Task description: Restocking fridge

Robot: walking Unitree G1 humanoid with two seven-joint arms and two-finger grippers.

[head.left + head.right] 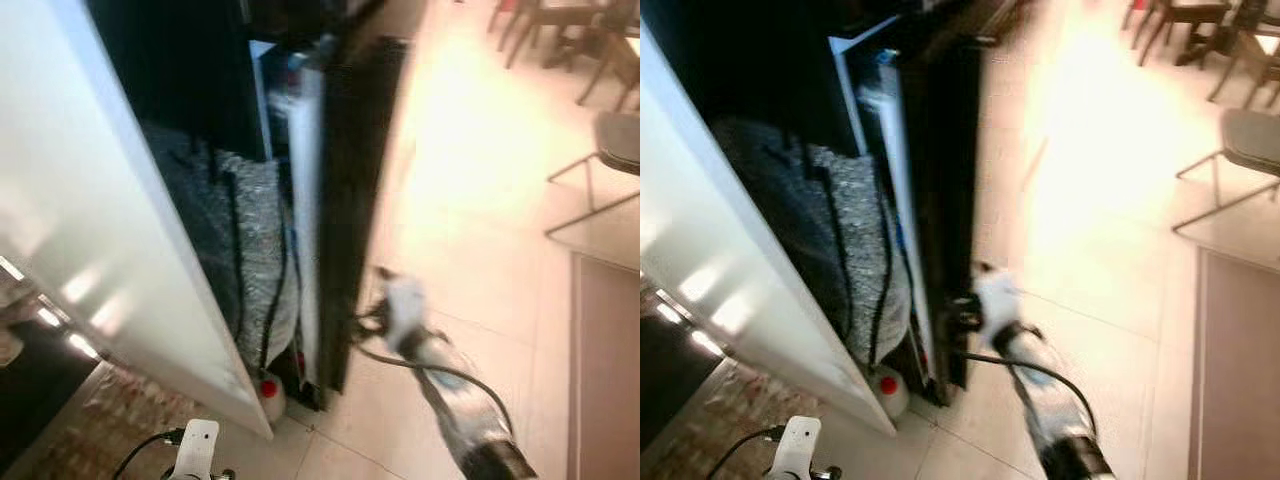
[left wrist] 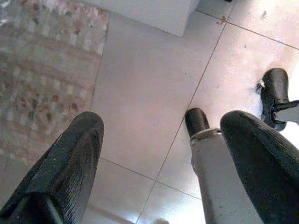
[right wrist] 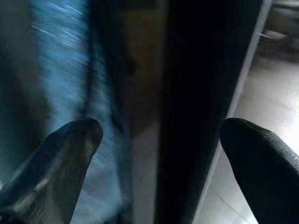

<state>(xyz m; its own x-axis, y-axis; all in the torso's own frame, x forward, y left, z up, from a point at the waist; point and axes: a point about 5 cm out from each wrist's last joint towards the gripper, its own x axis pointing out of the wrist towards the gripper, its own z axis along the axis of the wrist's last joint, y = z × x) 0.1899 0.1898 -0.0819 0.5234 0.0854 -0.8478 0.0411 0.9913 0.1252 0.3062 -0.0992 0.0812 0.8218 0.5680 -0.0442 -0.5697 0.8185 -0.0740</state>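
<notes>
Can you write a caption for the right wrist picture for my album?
Open right pincer reaching around the dark fridge door's edge.

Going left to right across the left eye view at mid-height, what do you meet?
White door panel → grey mesh-like bag with black cords → black fridge door seen edge-on → right claw at that door's edge → sunlit tile floor → chair.

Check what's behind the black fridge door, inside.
In the gap between the white panel and the black fridge door: a grey mesh-like bag with black straps, and a red-capped bottle low down. Higher up it's too dark to read. The right tool is at the door's edge.
</notes>
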